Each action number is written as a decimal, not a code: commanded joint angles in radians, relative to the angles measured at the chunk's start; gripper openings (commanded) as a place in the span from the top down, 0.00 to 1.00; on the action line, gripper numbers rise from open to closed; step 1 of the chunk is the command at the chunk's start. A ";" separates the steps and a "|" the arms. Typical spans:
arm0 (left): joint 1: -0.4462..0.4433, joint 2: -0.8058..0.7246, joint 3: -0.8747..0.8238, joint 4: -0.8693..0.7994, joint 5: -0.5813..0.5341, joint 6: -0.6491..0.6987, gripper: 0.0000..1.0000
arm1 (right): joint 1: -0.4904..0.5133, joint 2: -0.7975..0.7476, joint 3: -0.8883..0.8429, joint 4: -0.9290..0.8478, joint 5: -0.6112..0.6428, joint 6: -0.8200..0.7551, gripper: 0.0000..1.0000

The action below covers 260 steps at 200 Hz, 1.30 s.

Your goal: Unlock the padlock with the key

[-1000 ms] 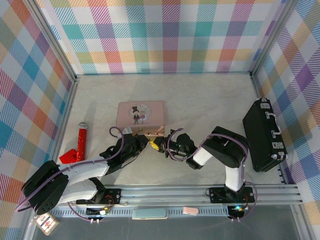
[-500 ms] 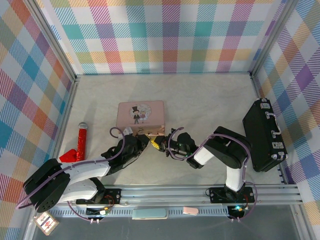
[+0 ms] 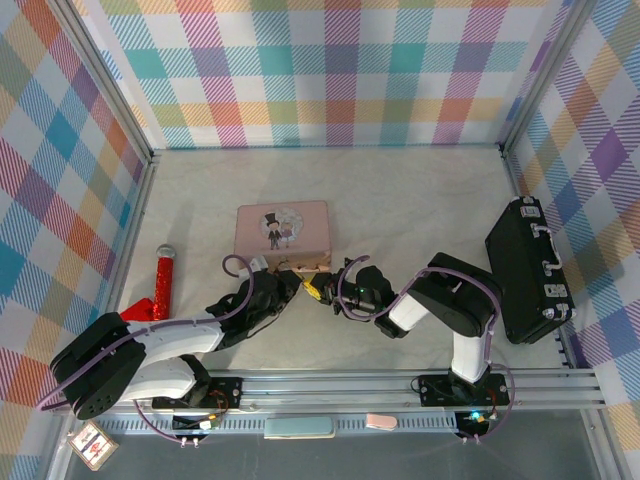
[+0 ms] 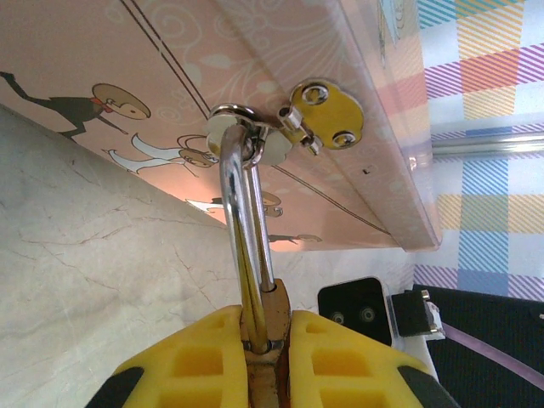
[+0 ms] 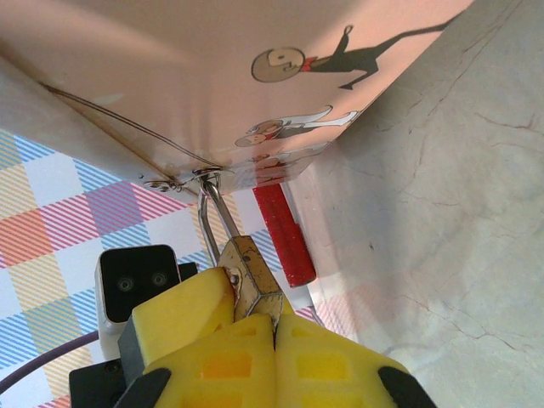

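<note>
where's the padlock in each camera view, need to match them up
top external: padlock at the pink tin, middle of its near edge.
left wrist: padlock lower centre, shackle rising to the tin's hasp.
right wrist: padlock centre-left, hanging below that hasp.
shared landmark: the tin's hasp.

A lab test cell: plaid-papered walls (image 3: 330,80) (on aluminium rails (image 3: 400,385)) enclosing a marble-look tabletop (image 3: 400,200).
</note>
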 commanded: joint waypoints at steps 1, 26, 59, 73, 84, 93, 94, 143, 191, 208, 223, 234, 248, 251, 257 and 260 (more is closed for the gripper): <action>-0.071 -0.054 0.055 0.049 0.159 0.030 1.00 | -0.021 -0.023 0.018 0.068 0.079 -0.038 1.00; -0.071 -0.061 0.068 0.030 0.164 0.029 1.00 | -0.021 -0.040 0.011 0.037 0.069 -0.060 1.00; -0.071 -0.067 0.070 0.014 0.156 0.027 1.00 | -0.021 -0.055 0.003 0.014 0.063 -0.077 1.00; -0.069 -0.065 0.076 0.010 0.159 0.029 1.00 | -0.021 -0.059 0.008 0.005 0.052 -0.089 1.00; -0.069 -0.063 0.081 0.006 0.162 0.032 1.00 | -0.021 -0.058 0.011 0.004 0.044 -0.100 1.00; -0.069 -0.060 0.084 0.005 0.164 0.033 1.00 | -0.021 -0.057 0.011 0.003 0.043 -0.101 1.00; -0.069 -0.060 0.085 0.005 0.164 0.034 1.00 | -0.021 -0.057 0.012 0.002 0.043 -0.101 1.00; -0.068 -0.056 0.092 -0.005 0.165 0.035 1.00 | -0.021 -0.047 0.017 0.003 0.037 -0.109 0.96; -0.055 -0.091 0.094 -0.090 0.145 0.037 1.00 | -0.023 -0.061 -0.015 -0.022 0.038 -0.150 0.74; -0.044 -0.106 0.116 -0.177 0.132 0.054 1.00 | -0.024 -0.074 -0.035 -0.033 0.038 -0.166 0.72; -0.030 -0.115 0.135 -0.246 0.124 0.066 1.00 | -0.031 -0.092 -0.064 -0.036 0.048 -0.180 0.71; -0.021 -0.114 0.139 -0.275 0.124 0.070 1.00 | -0.037 -0.113 -0.085 -0.052 0.048 -0.198 0.69; -0.011 -0.110 0.135 -0.284 0.126 0.068 1.00 | -0.041 -0.146 -0.098 -0.092 0.040 -0.234 0.68; -0.008 -0.109 0.133 -0.285 0.128 0.066 1.00 | -0.041 -0.153 -0.101 -0.103 0.040 -0.246 0.68; -0.004 -0.105 0.133 -0.288 0.129 0.064 1.00 | -0.041 -0.172 -0.104 -0.127 0.039 -0.271 0.68; -0.002 -0.103 0.133 -0.289 0.131 0.065 1.00 | -0.041 -0.182 -0.106 -0.142 0.038 -0.285 0.67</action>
